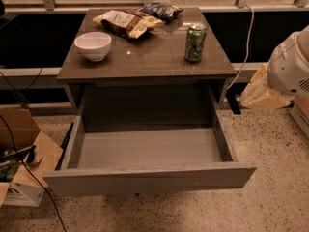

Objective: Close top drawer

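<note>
Gripper off to the right, top drawer pulled fully out

My gripper (pixel 260 90) hung right of the cabinet (pixel 145 64), well apart from the top drawer (pixel 149 179); it was nearly closed and still closing. The drawer looked stiff, light and empty. Its long axis ran left-right, with the front facing the camera. I judged mid-front best for pushing.

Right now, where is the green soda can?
The green soda can stands on the right of the brown cabinet top, across from the white bowl; the end effector hangs beyond the cabinet's right side.
</note>
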You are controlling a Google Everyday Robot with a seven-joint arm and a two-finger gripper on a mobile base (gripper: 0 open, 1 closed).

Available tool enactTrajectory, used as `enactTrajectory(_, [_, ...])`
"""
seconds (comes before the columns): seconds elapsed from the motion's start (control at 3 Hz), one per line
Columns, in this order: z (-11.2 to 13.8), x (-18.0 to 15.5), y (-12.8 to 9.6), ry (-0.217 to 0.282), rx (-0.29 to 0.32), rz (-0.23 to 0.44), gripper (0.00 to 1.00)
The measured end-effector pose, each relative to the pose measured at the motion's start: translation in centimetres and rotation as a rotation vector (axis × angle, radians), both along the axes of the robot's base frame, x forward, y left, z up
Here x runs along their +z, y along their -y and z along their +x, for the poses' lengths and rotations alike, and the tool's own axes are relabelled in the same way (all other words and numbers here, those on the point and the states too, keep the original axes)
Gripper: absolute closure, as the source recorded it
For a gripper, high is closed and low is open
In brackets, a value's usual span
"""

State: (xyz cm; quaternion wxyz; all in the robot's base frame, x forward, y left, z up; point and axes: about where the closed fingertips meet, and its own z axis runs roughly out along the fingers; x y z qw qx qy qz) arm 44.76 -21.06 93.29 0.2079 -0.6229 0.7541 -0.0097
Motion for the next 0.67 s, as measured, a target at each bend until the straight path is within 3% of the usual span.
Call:
enactTrajectory(0.33, [-0.6,-2.6,-1.0,-0.052,0.029,0.013,1.0])
enactTrajectory(0.67, [-2.8,-10.6,-2.0,-0.193,0.013,0.027,1.0])
